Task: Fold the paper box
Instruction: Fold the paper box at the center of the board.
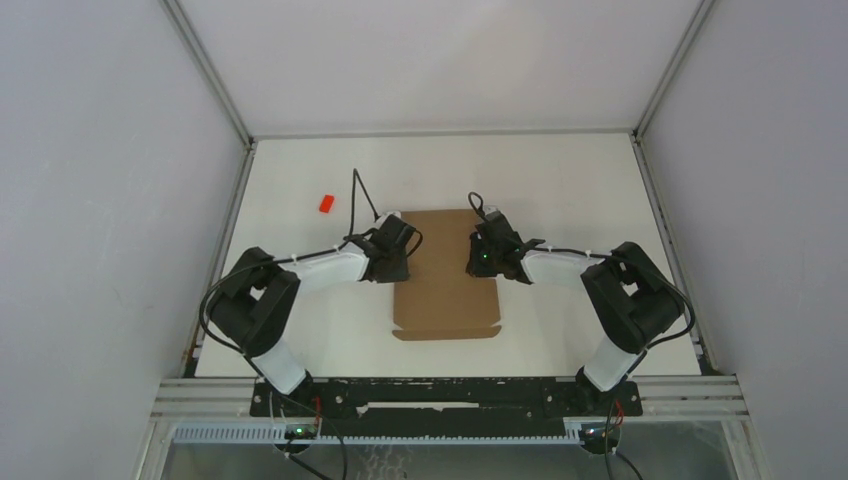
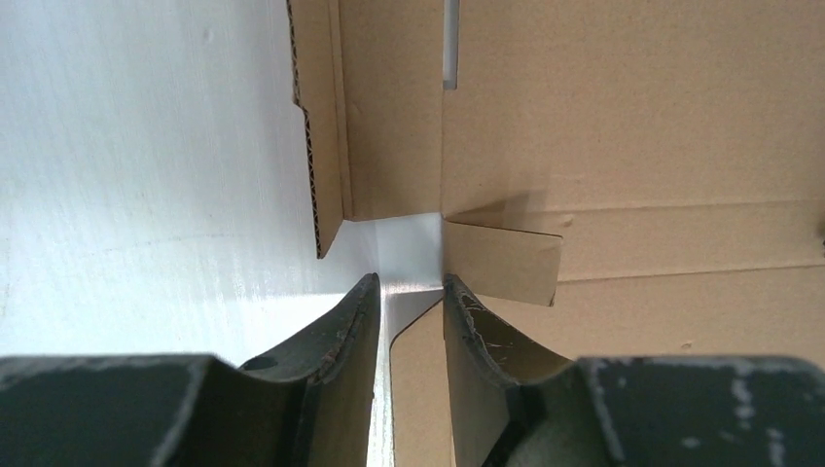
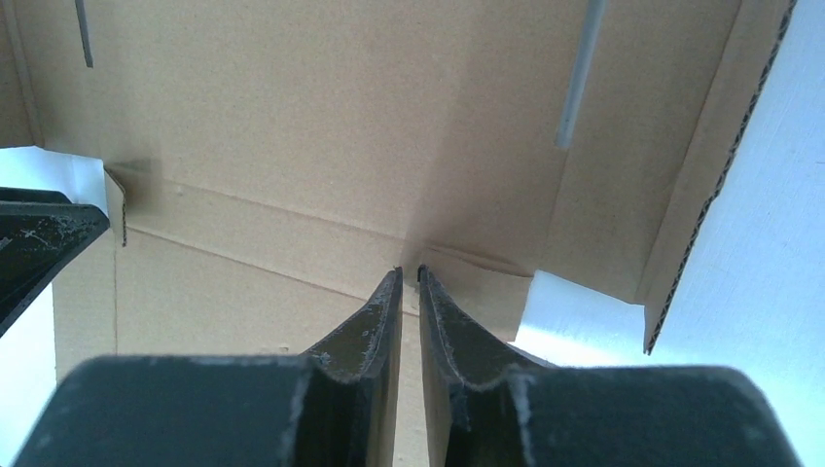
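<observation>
The paper box is a flat brown cardboard sheet with flaps and slits, lying mid-table between both arms. My left gripper is at its left edge. In the left wrist view the left gripper is open, white table and a round-cornered flap showing in the gap, with cardboard beyond. My right gripper is at the sheet's right edge. In the right wrist view the right gripper is closed to a thin slit filled with cardboard, at a crease of the sheet.
A tiny red block lies on the white table, left of the sheet's far end. Grey walls and metal rails enclose the table. The left arm's finger shows at the right wrist view's left edge.
</observation>
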Tool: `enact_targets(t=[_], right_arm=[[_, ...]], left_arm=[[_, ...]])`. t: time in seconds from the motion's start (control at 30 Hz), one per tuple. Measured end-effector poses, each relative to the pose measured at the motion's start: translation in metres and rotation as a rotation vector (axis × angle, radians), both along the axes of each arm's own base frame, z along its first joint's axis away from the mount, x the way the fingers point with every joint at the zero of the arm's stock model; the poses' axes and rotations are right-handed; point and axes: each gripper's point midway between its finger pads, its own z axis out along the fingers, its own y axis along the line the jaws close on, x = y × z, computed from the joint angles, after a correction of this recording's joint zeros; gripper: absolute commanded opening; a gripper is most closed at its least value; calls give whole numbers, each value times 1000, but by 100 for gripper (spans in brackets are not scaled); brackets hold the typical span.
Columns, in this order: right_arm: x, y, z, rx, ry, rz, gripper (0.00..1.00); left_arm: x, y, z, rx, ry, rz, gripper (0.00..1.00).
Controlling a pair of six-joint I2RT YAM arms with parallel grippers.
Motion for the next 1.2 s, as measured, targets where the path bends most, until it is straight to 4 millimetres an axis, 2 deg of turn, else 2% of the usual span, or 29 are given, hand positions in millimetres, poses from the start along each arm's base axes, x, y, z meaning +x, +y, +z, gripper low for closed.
enact_targets(t=[0.1, 0.27, 0.4, 0.5, 0.67, 0.73, 0.83, 0.9, 1.0, 1.1, 1.2], right_arm=[[0, 0, 0, -9, -1, 0, 22], [-4, 3, 2, -10, 1, 11, 28], [-25, -9, 11, -43, 50, 27, 36], [-37, -16, 34, -39, 46, 45, 42], [-27, -9, 110, 77, -71, 85, 43], [-16, -10, 140, 134, -131, 82, 36], [5, -30, 161, 170, -174, 27, 26], [20, -51, 160, 164, -176, -39, 24], [36, -82, 144, 136, -139, -132, 24], [48, -104, 118, 105, -75, -202, 24], [52, -116, 90, 79, 2, -240, 26]], left_arm=[[-1, 0, 0, 29, 7, -10, 35], [-4, 2, 0, 53, 14, -14, 36], [-13, 12, 5, 86, 34, -19, 38], [-16, 19, 26, 99, 16, -23, 41], [-2, 17, 92, 30, -112, -17, 43], [9, 18, 117, -2, -163, -2, 43], [30, 26, 139, -28, -203, 28, 43], [46, 34, 146, -30, -215, 52, 40], [78, 41, 153, -40, -222, 72, 39], [107, 46, 151, -60, -218, 85, 39], [129, 54, 142, -85, -207, 98, 39]])
